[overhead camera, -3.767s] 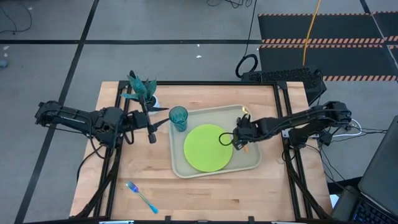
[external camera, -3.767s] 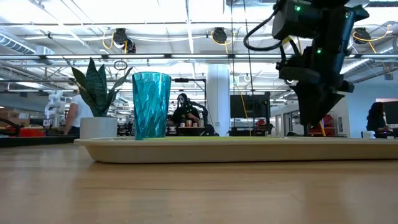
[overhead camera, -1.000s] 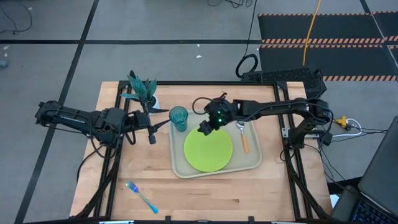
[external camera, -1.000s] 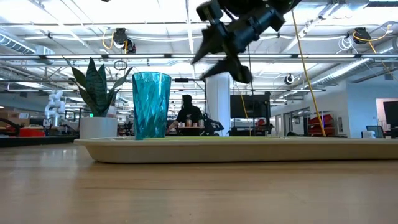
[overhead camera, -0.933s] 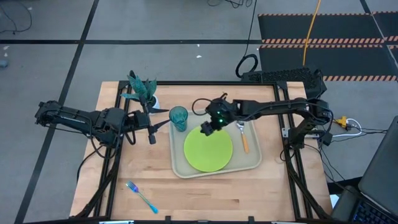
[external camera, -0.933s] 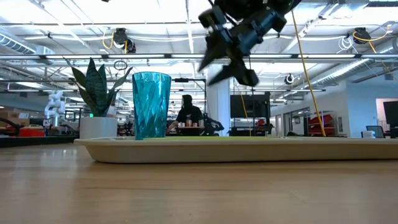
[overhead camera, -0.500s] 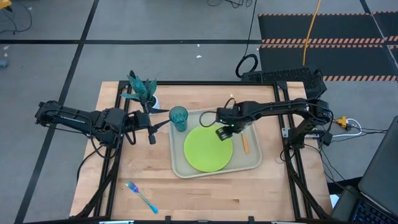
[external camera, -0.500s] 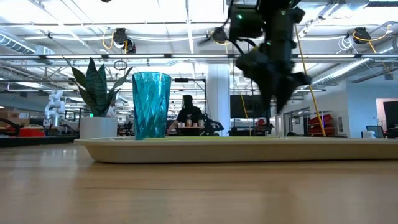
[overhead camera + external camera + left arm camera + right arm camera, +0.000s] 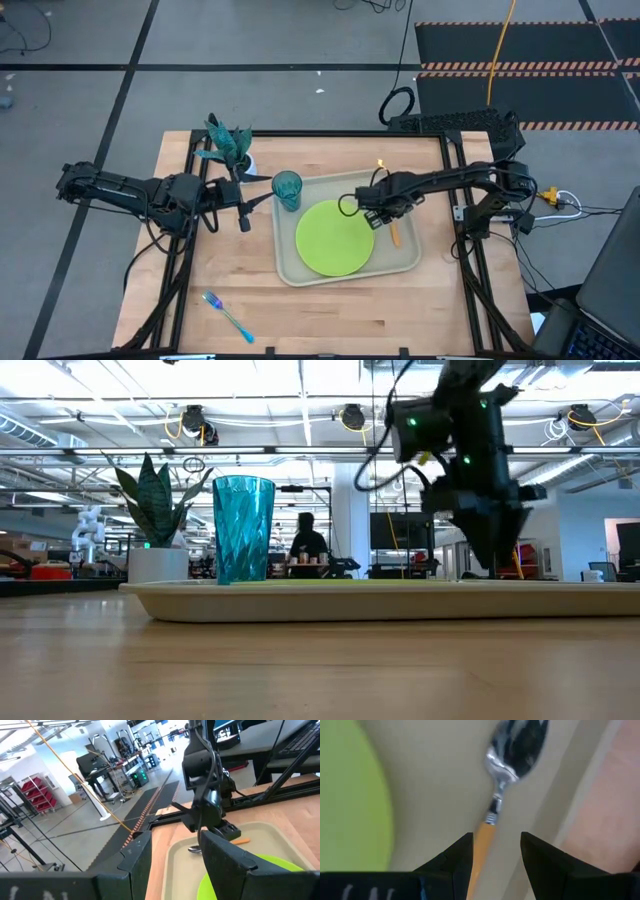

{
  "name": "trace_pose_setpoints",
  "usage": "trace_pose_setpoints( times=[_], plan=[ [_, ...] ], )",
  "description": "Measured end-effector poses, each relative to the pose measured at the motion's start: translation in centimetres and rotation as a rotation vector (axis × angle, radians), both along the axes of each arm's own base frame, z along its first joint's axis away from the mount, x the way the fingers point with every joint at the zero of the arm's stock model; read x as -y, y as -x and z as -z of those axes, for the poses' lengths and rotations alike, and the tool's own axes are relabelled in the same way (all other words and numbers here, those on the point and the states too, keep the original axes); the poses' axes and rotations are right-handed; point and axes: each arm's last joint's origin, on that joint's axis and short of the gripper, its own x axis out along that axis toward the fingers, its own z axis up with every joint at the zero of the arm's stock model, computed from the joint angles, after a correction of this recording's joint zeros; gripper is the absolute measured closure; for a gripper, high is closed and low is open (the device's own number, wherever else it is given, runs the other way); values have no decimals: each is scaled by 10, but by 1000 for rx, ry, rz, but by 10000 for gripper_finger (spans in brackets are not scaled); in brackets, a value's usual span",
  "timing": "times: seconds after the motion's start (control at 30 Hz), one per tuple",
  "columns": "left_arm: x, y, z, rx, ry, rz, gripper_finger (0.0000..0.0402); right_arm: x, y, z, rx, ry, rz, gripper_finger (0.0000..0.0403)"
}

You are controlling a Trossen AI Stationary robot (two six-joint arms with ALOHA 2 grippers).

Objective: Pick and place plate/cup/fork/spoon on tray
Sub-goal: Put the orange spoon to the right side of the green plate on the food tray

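Hovering over the spoon in the tray, the right hand gapes narrowly, empty. The fork remains on the desk; the left hand, open, should fetch it.

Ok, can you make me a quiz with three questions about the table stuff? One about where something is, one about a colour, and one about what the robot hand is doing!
1. Where is the fork?
A. On the bare table, off the tray
B. On the plate
C. Inside the cup

2. What colour is the plate?
A. Red
B. Lime green
C. White

3. What is the right gripper doing?
A. Squeezing the cup
B. Open, hovering over the spoon's handle
C. Carrying the fork

Answers:
1. A, the high view shows the fork alone on the wood, apart from the tray.
2. B, it is bright lime green on the beige tray.
3. B, the right wrist view shows the spoon lying on the tray, its orange handle in the gap between the parted fingers.
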Motion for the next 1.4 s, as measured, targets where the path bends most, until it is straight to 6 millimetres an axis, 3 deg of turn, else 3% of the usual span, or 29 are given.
trace_pose_setpoints(
  times=[0.3, 0.93, 1.4],
  plan=[
    [0, 0, 0, -2, 0, 0, 229, -4, 11, 27, 20, -64, 57, 248],
    [0, 0, 0, -2, 0, 0, 229, -17, 7, 29, 63, -52, 45, 249],
    [0, 0, 0, -2, 1, 0, 229, -18, 7, 29, 64, -50, 59, 320]
  ],
)
